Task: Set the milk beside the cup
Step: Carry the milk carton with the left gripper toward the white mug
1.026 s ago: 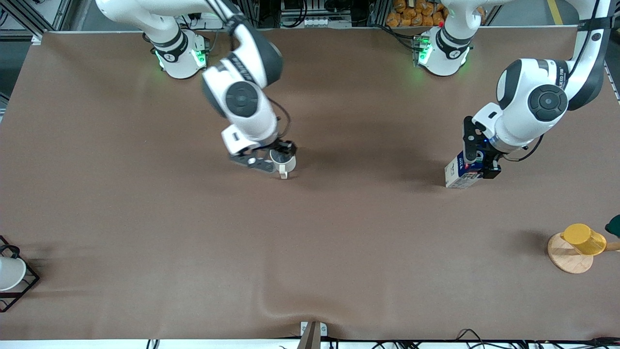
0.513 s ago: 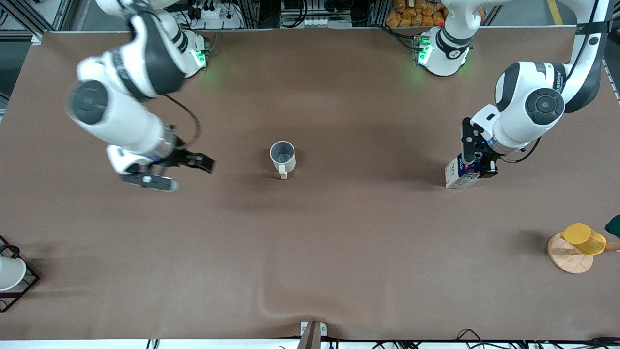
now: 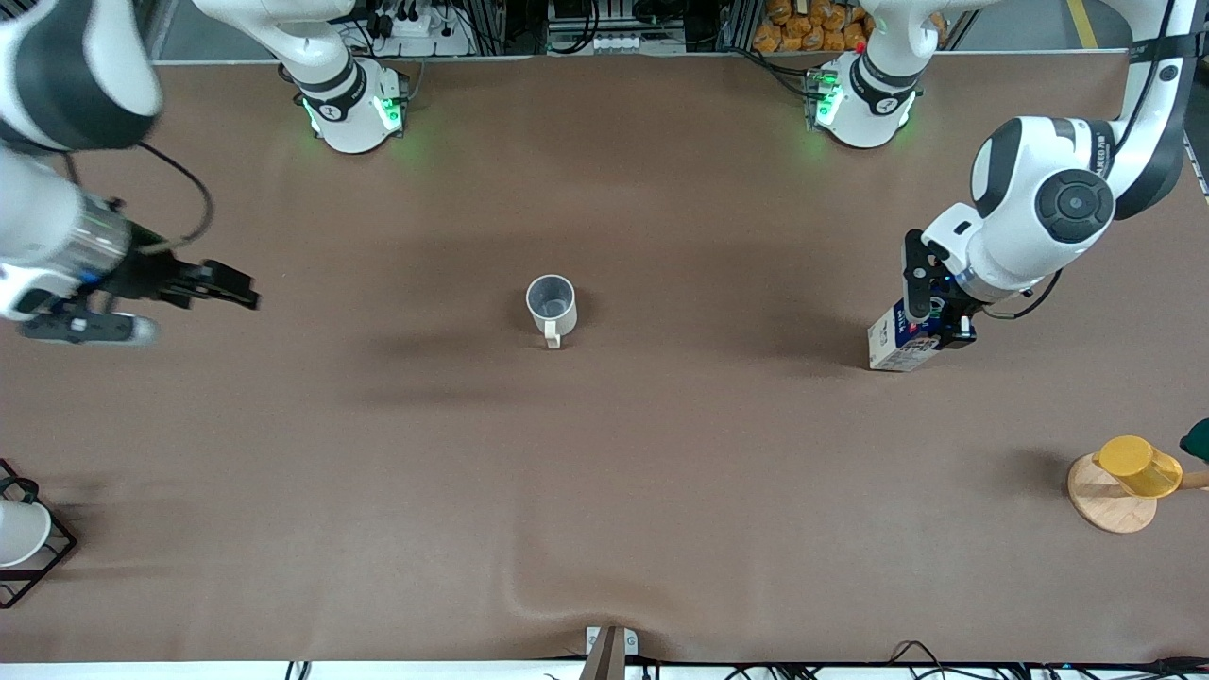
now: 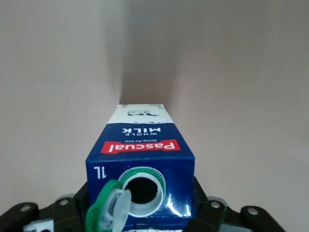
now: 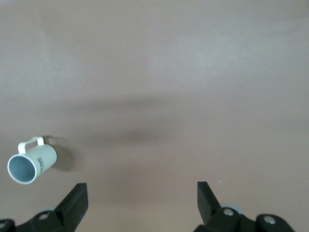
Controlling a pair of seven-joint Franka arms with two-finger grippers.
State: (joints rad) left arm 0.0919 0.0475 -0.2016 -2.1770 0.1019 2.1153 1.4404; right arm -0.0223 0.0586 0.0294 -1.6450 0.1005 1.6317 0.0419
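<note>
Milk (image 3: 903,342) upright near the left arm's edge, squeezed in the left gripper (image 3: 935,316). Cup (image 3: 552,303) mid-table, well apart, toward the right arm's end. Right gripper (image 3: 203,283) wide, empty, over the right arm's edge.

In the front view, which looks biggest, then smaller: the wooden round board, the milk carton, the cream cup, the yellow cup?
1. wooden round board
2. milk carton, though the left gripper hides part of it
3. yellow cup and cream cup: they look about alike, so no ranking.

left gripper (image 3: 930,316) clamped low, right gripper (image 3: 241,293) spread, raised
</note>
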